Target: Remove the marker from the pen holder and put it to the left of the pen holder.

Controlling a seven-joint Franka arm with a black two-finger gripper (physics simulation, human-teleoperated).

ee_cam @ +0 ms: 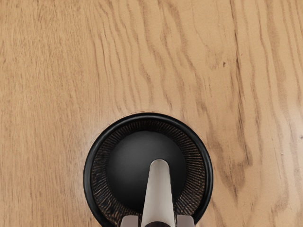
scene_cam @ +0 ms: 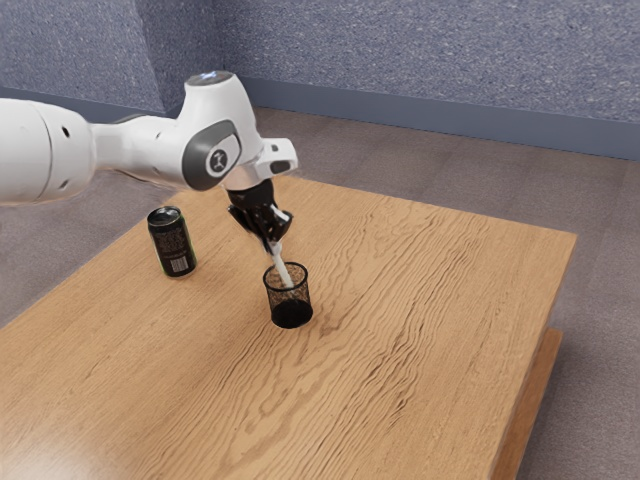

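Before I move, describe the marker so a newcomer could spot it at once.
On the wooden table, find the round black mesh pen holder below the gripper. The marker is the stick slanting out of its mouth; unlike the upright black can, it is slim and pale.

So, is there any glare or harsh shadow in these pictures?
In the exterior view, pale glare washes over the table toward the view's lower left, while the can and the pen holder cast no hard-edged shadow; in the wrist view, the light is even, with a soft grey sheen on the pen holder's black floor.
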